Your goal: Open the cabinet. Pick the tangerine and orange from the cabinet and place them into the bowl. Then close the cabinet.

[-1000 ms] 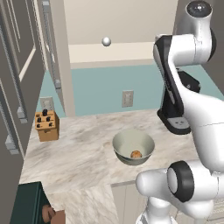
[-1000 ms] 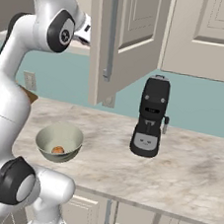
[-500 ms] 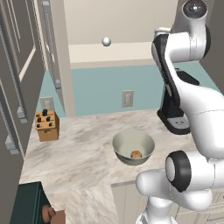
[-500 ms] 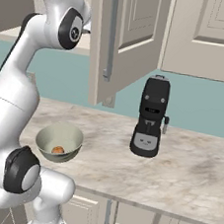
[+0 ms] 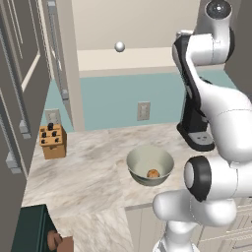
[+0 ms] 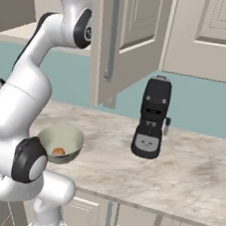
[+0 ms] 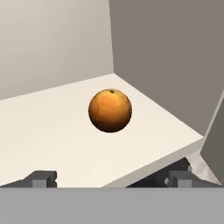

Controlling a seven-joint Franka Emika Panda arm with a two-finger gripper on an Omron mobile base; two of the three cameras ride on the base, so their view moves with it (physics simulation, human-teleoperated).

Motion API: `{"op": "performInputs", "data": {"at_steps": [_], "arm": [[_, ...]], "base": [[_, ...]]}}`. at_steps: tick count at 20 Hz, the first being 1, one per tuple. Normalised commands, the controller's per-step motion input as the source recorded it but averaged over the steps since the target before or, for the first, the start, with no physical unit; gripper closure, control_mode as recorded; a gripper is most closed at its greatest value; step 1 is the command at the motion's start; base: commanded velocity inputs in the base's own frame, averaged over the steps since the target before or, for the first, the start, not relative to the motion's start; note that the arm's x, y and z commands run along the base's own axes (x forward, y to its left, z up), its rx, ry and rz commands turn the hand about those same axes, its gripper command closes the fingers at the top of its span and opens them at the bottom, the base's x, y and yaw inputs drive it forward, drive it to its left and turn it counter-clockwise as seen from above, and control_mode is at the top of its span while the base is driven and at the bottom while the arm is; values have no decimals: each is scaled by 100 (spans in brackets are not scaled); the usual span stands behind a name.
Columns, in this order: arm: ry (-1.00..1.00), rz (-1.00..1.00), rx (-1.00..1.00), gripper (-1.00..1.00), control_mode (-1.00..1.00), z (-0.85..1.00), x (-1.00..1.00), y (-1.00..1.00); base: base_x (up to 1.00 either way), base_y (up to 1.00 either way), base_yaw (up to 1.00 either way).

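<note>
Arm reaches up into the open cabinet (image 6: 128, 41); pincer (image 7: 111, 178) fingers apart, short of the orange (image 7: 110, 110) toward the shelf's right end, well back from the front edge. Tangerine (image 5: 153, 173) in bowl (image 5: 147, 156) on counter (image 5: 93, 162)

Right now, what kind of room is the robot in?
A kitchen, it looks like: a marble-look counter with a black coffee machine, wall cabinet open above it, and a knife block.

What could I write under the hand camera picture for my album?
A round orange fruit sits on the cream cabinet shelf, ahead of the robot's open pincer.
</note>
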Motion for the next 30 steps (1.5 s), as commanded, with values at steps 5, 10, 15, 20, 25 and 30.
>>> {"op": "performInputs", "data": {"at_steps": [5, 10, 15, 20, 25, 30], "arm": [[0, 0, 0, -100, -100, -2, 24, -23], [0, 0, -3, -100, -100, -21, 43, 0], [0, 0, 0, -100, -100, -3, 33, -18], [0, 0, 0, -100, -100, -4, 24, -26], [0, 0, -4, -100, -100, -13, 28, 0], [0, 0, -3, -100, -100, -13, 33, 0]], "base": [[0, 0, 0], [0, 0, 0], [0, 0, 0], [0, 0, 0], [0, 0, 0], [0, 0, 0]]}}
